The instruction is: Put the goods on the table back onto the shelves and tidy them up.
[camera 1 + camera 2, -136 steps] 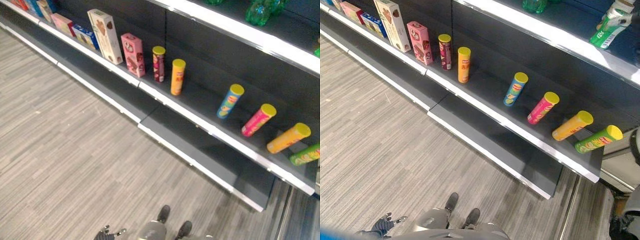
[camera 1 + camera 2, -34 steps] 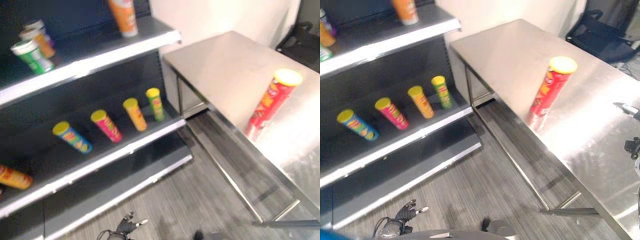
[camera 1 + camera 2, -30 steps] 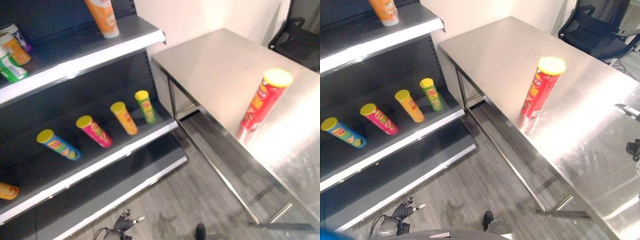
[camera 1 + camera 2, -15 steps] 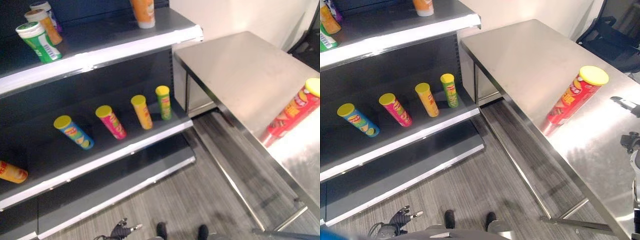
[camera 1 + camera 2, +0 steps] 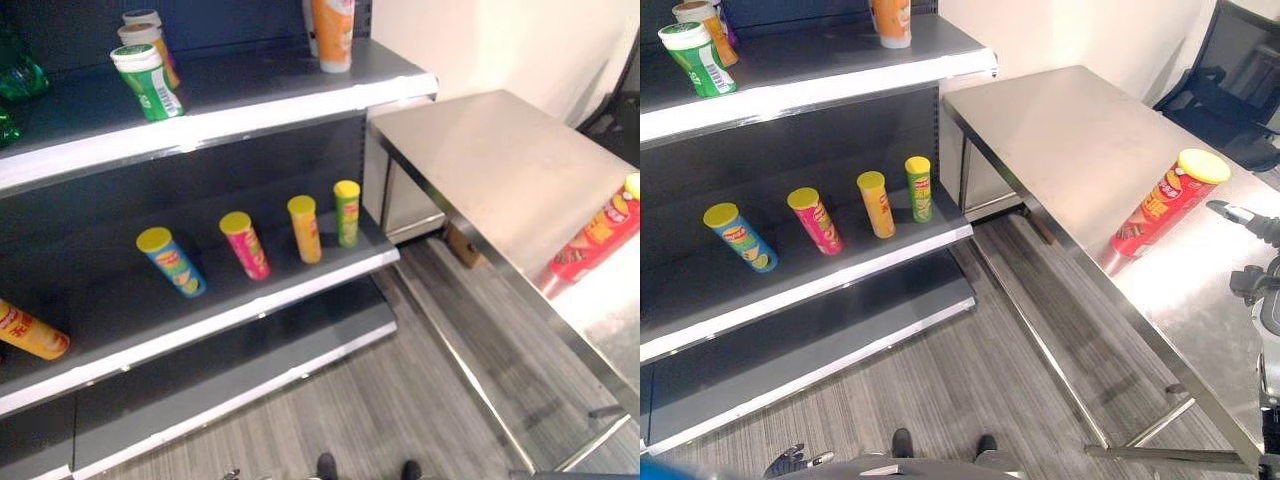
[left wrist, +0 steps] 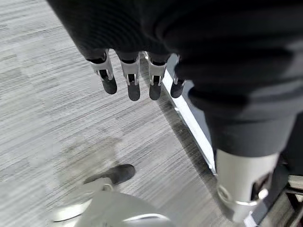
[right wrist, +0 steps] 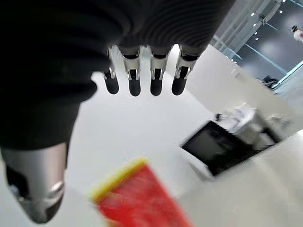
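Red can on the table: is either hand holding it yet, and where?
Neither. The red can stands free on the table. Right hand and left hand are open, holding nothing.

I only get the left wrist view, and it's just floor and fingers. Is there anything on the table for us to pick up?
Observer: Yes, one red tube can with a yellow lid stands on the steel table.
Operator: Is the other hand holding it?
Observer: No. The right hand is open with straight fingers, apart from the can.
Operator: Where do cans like that go?
Observer: Four similar yellow-lidded cans, blue, pink, orange and green, stand in a row on the dark middle shelf.
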Robot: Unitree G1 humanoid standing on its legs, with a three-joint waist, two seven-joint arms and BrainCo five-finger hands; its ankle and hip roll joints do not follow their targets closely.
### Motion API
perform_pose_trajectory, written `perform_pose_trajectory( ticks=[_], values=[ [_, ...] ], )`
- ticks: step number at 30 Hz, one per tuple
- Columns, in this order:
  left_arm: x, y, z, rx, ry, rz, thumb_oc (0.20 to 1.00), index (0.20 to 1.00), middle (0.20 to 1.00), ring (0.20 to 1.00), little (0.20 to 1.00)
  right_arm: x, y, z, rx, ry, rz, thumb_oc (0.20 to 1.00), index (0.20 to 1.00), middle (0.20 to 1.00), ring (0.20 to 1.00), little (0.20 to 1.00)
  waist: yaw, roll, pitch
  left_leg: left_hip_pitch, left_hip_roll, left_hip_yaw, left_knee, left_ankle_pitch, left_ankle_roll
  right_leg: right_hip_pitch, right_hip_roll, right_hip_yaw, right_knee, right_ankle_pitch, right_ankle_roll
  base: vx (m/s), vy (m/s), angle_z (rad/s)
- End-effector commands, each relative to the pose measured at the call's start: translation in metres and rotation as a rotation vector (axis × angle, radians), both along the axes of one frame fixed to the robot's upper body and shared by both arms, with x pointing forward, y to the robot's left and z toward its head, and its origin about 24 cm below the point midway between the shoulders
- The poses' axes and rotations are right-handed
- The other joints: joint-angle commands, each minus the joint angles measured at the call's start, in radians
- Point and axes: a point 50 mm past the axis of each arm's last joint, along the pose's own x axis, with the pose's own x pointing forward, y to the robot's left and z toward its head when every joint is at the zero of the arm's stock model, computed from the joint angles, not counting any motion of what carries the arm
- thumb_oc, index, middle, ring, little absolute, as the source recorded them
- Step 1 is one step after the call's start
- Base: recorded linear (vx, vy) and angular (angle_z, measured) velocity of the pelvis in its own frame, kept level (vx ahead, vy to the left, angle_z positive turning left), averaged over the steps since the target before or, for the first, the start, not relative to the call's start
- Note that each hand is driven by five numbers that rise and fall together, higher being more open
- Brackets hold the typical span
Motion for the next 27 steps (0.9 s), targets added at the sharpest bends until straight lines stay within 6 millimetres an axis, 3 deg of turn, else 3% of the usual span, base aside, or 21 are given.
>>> perform_pose_trajectory(
  ticks=[1, 11, 22, 27],
  values=[
    [0.018, 0.008, 0.005, 0.031, -0.034, -0.040, 1.000, 1.000, 1.000, 1.000, 1.000, 0.008, -0.001, 0.040, -0.037, -0.114, 0.022, 1.000, 1.000, 1.000, 1.000, 1.000, 0.047, -0.005, 0.012, 0.069, 0.071, 0.019, 0.012, -0.129, -0.050, -0.006, 0.019, -0.049, 0.016, -0.106, -0.001, -0.02, -0.081, 0.02],
    [0.014, 0.009, 0.004, 0.032, -0.019, -0.055, 1.000, 1.000, 1.000, 1.000, 1.000, 0.028, -0.019, 0.024, 0.086, -0.028, -0.038, 1.000, 1.000, 1.000, 1.000, 1.000, 0.066, -0.004, 0.015, 0.061, 0.082, -0.006, 0.012, -0.113, -0.063, 0.002, 0.032, -0.073, 0.016, -0.122, -0.012, 0.00, -0.064, 0.04],
    [0.010, 0.009, 0.004, 0.025, -0.016, -0.039, 1.000, 1.000, 1.000, 1.000, 1.000, 0.053, -0.015, 0.041, 0.118, -0.037, -0.009, 1.000, 1.000, 1.000, 1.000, 1.000, 0.090, 0.000, 0.021, 0.047, 0.091, -0.036, 0.012, -0.096, -0.077, 0.009, 0.041, -0.104, 0.016, -0.136, -0.025, 0.00, -0.051, 0.14],
    [0.010, 0.007, 0.004, 0.021, -0.019, -0.040, 1.000, 1.000, 1.000, 1.000, 1.000, 0.054, -0.014, 0.041, 0.119, -0.038, -0.002, 1.000, 1.000, 1.000, 1.000, 1.000, 0.094, -0.002, 0.020, 0.047, 0.094, -0.050, 0.012, -0.094, -0.080, 0.016, 0.044, -0.114, 0.016, -0.142, -0.028, 0.01, -0.026, 0.12]
  ],
)
